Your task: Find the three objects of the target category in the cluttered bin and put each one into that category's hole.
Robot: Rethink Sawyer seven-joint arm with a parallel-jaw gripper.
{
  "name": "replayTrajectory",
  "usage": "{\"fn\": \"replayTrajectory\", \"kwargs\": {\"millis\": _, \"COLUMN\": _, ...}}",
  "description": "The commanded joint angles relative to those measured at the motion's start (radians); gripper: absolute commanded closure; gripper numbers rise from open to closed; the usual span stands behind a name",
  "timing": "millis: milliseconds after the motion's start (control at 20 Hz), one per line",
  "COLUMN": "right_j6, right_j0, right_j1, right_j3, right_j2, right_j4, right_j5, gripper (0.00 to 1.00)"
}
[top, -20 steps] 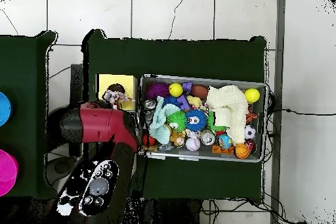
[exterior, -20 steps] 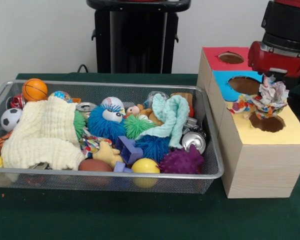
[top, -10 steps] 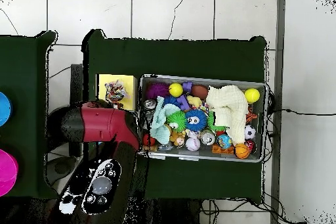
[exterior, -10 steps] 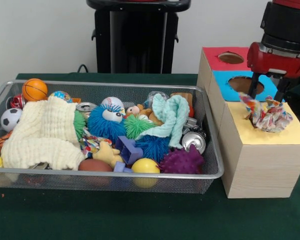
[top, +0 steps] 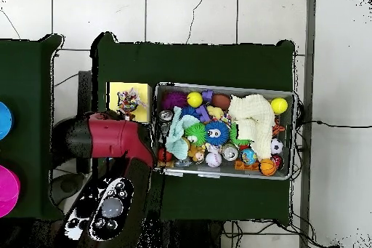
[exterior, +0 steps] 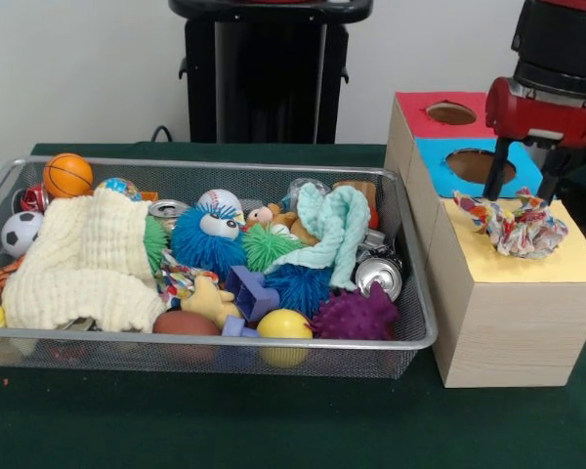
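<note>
1. Within the last second the gripper [exterior: 527,178] has opened and let go of the crumpled paper [exterior: 513,223]. A second ago that paper was hanging from it above the yellow hole.
2. The fingers [exterior: 498,176] now stand spread apart with nothing between them, just above the paper and not touching it.
3. The crumpled paper, a thin white sheet with red, blue and yellow spots, lies on the yellow section [exterior: 537,264] of the wooden box [exterior: 508,322]. It covers the spot where the hole was, so I cannot tell whether it sits in the hole or only across it.
4. Behind the yellow section come the blue hole [exterior: 477,164] and the red hole [exterior: 451,112]; both are open.
5. From overhead the paper [top: 129,100] shows on the yellow square beside the bin, with the red arm [top: 109,137] just below it in that view.
6. The wire bin [exterior: 410,293] is crowded: a cream cloth [exterior: 83,259], a mint cloth [exterior: 332,230], a blue fuzzy ball with eyes [exterior: 207,239], a purple spiky ball [exterior: 356,315], an orange basketball [exterior: 67,175], a soccer ball [exterior: 20,233], a yellow ball [exterior: 284,325] and a drinks can [exterior: 379,274].
</note>
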Motion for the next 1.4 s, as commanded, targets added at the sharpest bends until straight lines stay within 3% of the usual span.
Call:
{"fn": "replayTrajectory", "kwargs": {"millis": 50, "right_j6": 0.202, "right_j0": 0.004, "right_j1": -0.026, "right_j3": 0.063, "right_j2": 0.084, "right_j4": 0.016, "right_j5": 0.051, "gripper": 0.00}}
{"fn": "replayTrajectory", "kwargs": {"millis": 400, "right_j6": 0.221, "right_j0": 0.033, "right_j1": -0.066, "right_j3": 0.075, "right_j2": 0.059, "right_j4": 0.014, "right_j5": 0.105, "gripper": 0.00}}
{"fn": "replayTrajectory", "kwargs": {"millis": 600, "right_j6": 0.212, "right_j0": 0.035, "right_j1": -0.058, "right_j3": 0.061, "right_j2": 0.052, "right_j4": 0.004, "right_j5": 0.089, "gripper": 0.00}}
{"fn": "replayTrajectory", "kwargs": {"millis": 650, "right_j6": 0.210, "right_j0": 0.038, "right_j1": -0.056, "right_j3": 0.057, "right_j2": 0.046, "right_j4": -0.001, "right_j5": 0.061, "gripper": 1.00}}
{"fn": "replayTrajectory", "kwargs": {"millis": 950, "right_j6": 0.206, "right_j0": 0.039, "right_j1": -0.049, "right_j3": 0.059, "right_j2": 0.034, "right_j4": -0.021, "right_j5": -0.069, "gripper": 1.00}}
{"fn": "replayTrajectory", "kwargs": {"millis": 1100, "right_j6": 0.211, "right_j0": 0.047, "right_j1": -0.024, "right_j3": 0.026, "right_j2": -0.003, "right_j4": -0.032, "right_j5": -0.081, "gripper": 1.00}}
{"fn": "replayTrajectory", "kwargs": {"millis": 1400, "right_j6": 0.197, "right_j0": 0.034, "right_j1": 0.017, "right_j3": 0.024, "right_j2": -0.011, "right_j4": -0.045, "right_j5": -0.210, "gripper": 1.00}}
